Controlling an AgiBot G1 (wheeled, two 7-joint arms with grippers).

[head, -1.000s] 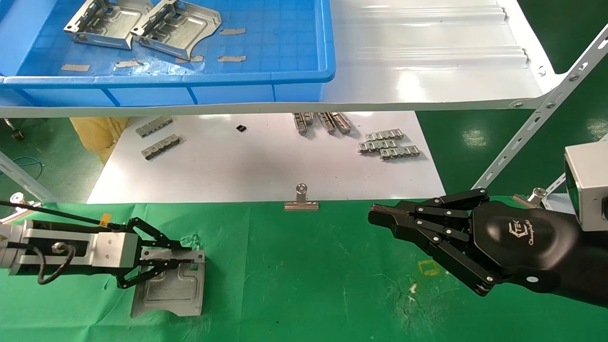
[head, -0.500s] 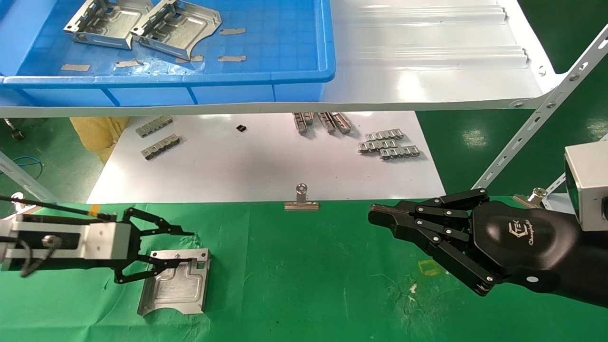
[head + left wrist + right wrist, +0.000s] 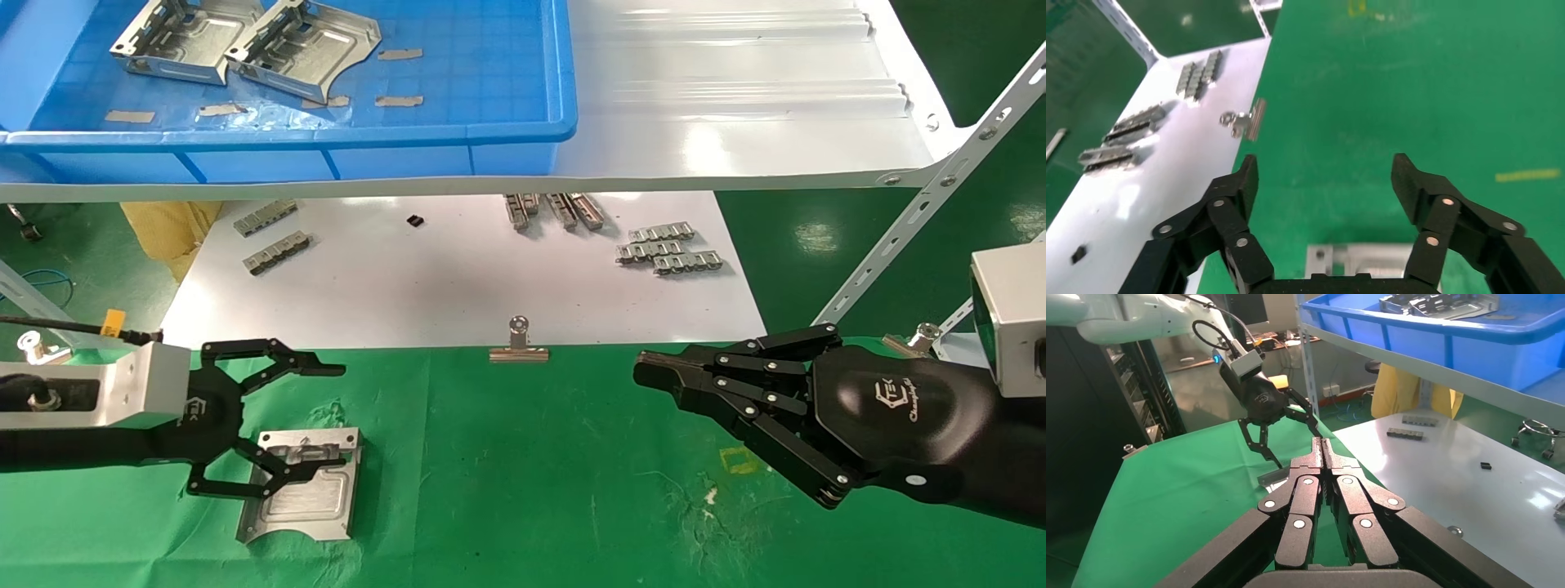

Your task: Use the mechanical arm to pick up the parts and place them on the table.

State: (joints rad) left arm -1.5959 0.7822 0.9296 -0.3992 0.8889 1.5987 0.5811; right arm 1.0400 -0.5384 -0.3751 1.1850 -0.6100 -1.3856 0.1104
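On the green table (image 3: 523, 490), near its left edge in the head view, one part (image 3: 315, 502) lies flat, and the left gripper (image 3: 315, 420) hangs over it with its jaws spread wide, one finger (image 3: 315, 369) out past the plate's far edge and the other across its top. A second ago those jaws were clamped on the plate's rim; half a second ago they had begun to part; now they are fully apart and the wrist has turned and lifted a little. I judge that this plate is delivered and the release is done. Two more parts (image 3: 245, 41) sit in the blue bin (image 3: 490, 131) on the white shelf (image 3: 735, 98), so the job is not finished. The right gripper (image 3: 654, 371) rests over the table's right side, unchanged, fingers pressed together.

From the left wrist view, the two black fingers (image 3: 1236, 190) stand well apart with bare green cloth between them, and only the folded rim of the plate (image 3: 1364, 260) shows under the palm; whether a finger touches it I cannot tell from here. The silver binder clip (image 3: 1251, 119) sits at the cloth's edge beside the white board (image 3: 1138, 190).

From the right wrist view, the right claw's fingers (image 3: 1324, 478) meet tip to tip, holding nothing. Beyond them the left claw (image 3: 1281, 432) is splayed above the plate's edge (image 3: 1275, 476).
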